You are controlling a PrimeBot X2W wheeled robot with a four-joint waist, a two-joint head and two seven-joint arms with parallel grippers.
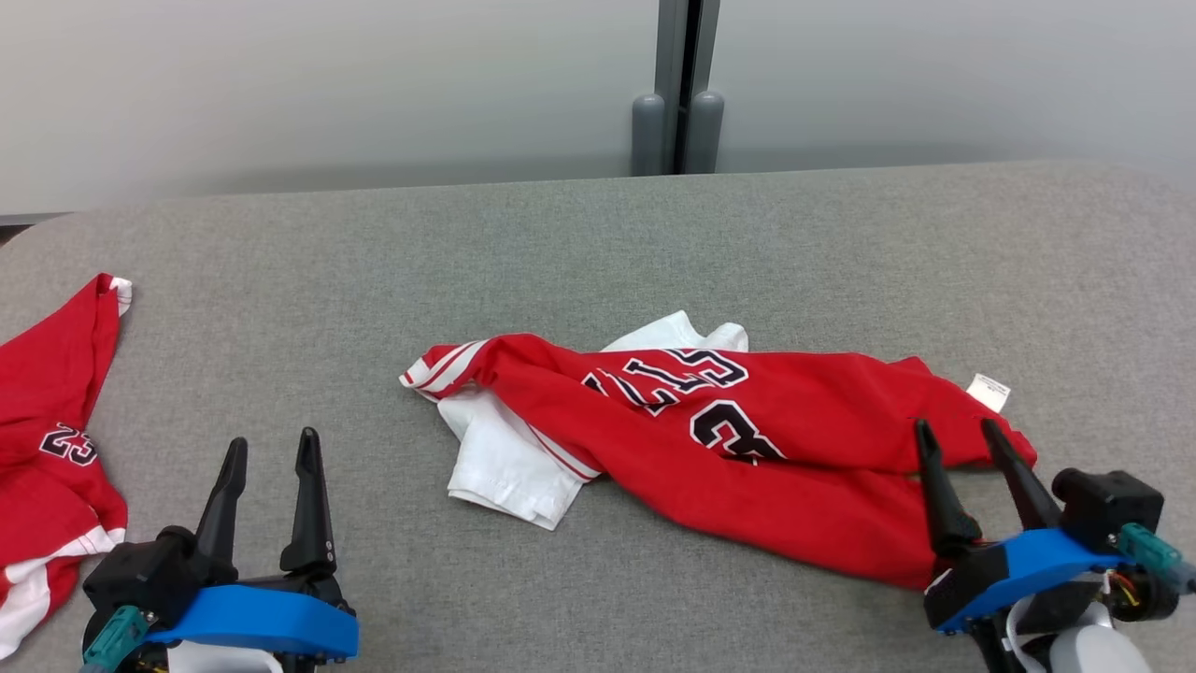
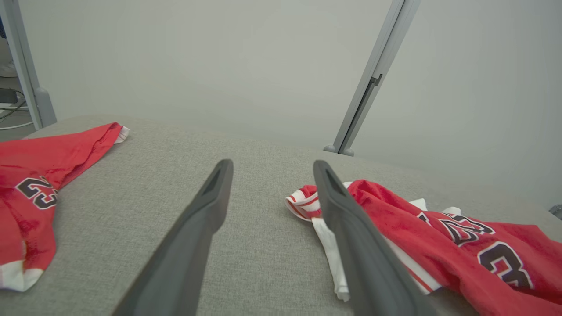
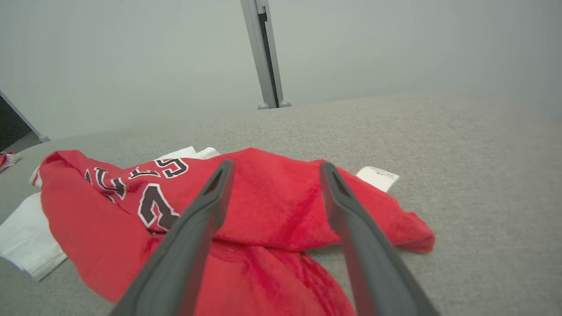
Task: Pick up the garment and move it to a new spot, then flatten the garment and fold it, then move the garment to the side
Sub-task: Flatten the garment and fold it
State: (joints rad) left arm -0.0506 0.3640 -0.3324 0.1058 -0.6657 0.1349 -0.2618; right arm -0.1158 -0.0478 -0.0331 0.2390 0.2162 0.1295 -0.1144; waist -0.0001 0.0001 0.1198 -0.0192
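A red and white garment [image 1: 729, 439] with black numbers lies crumpled and stretched sideways in the middle of the grey table [image 1: 598, 252]. A white tag sticks out at its right end. My right gripper [image 1: 957, 426] is open, low over the garment's right end, with red cloth [image 3: 272, 197] showing between and beyond its fingers and nothing held. My left gripper [image 1: 273, 439] is open over bare table, to the left of the garment's striped white edge [image 2: 307, 202]. The left wrist view shows the left gripper [image 2: 272, 163] empty, and the right wrist view shows the right gripper [image 3: 277, 163] empty.
A second red jersey [image 1: 47, 411] with the number 23 lies at the table's left edge, also seen in the left wrist view [image 2: 30, 184]. A grey post [image 1: 677, 93] stands behind the table's far edge against a pale wall.
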